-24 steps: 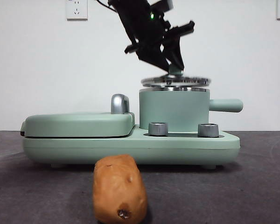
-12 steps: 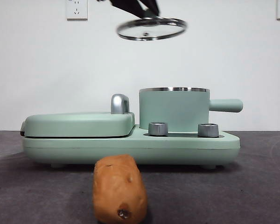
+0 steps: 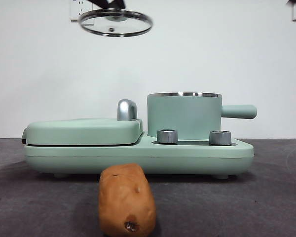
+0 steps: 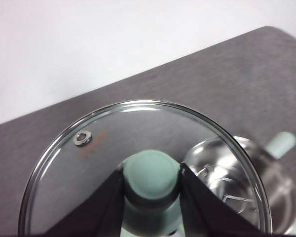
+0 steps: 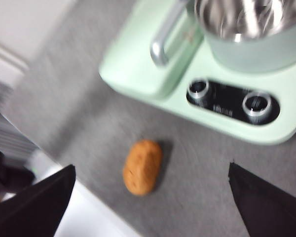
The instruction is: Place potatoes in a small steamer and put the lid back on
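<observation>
Front view, items as found. Lid (image 3: 116, 22): clear glass, steel rim, held in the air at the upper left of the frame, roughly level, well above the flat griddle cover (image 3: 84, 131) and well apart from the small steamer (image 3: 184, 116). Small steamer: mint-green pot, steel rim, uncovered, right of centre, seated on the green appliance base (image 3: 138, 157); stubby side handle pointing to the right edge. Two steel dials (image 3: 167, 136) on the base just below the pot. Chrome handle (image 3: 127, 109) upright between griddle cover and pot. Potato (image 3: 127, 200): orange-brown, oblong, dark spot on the near end, lying on the dark table (image 3: 266, 202) at lower centre, in front of the base and apart from it.

Left wrist view: left gripper (image 4: 152, 190) clamped on the lid's mint-green knob (image 4: 152, 175), one jaw on each side; pot's steel interior visible through the glass at lower right.

Right wrist view, blurred: right gripper (image 5: 153, 197) spread wide, holding nothing, high over the table; potato at lower centre, pot at upper right.
</observation>
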Available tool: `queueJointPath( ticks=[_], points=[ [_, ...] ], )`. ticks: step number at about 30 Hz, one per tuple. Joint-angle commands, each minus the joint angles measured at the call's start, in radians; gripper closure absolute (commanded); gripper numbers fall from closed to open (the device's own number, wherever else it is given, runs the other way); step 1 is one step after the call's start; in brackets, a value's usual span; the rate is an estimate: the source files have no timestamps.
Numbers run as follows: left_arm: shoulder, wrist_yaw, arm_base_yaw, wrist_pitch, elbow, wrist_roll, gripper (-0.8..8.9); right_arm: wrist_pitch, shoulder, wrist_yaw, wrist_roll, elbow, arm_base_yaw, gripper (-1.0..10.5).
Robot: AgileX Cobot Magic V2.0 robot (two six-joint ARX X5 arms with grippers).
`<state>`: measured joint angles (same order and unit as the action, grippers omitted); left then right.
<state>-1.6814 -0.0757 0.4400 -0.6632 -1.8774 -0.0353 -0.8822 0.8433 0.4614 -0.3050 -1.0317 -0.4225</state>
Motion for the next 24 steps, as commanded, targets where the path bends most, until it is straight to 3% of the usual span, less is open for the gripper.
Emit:
queueJointPath(
  ticks=[1,5,10,16,24],
  points=[
    [0.008,0.002,-0.018,0.001,-0.039,-0.009,8.08,0.014,0.089,-0.133,-0.06,-0.018,-0.155,4.5],
    [0.008,0.002,-0.046,-0.033,-0.039,-0.009,8.08,0.054,0.234,-0.28,-0.11,-0.018,-0.334,4.5],
    [0.008,0.001,-0.068,-0.048,-0.039,-0.009,8.08,0.149,0.449,-0.307,-0.143,-0.018,-0.477,4.5],
    [0.008,0.001,-0.082,-0.058,-0.039,-0.01,8.08,0.249,0.669,-0.32,-0.187,-0.025,-0.556,4.5],
    [0.008,0.001,-0.083,-0.058,-0.039,-0.009,8.08,0.252,0.864,-0.358,-0.193,-0.098,-0.579,4.5]
  ],
)
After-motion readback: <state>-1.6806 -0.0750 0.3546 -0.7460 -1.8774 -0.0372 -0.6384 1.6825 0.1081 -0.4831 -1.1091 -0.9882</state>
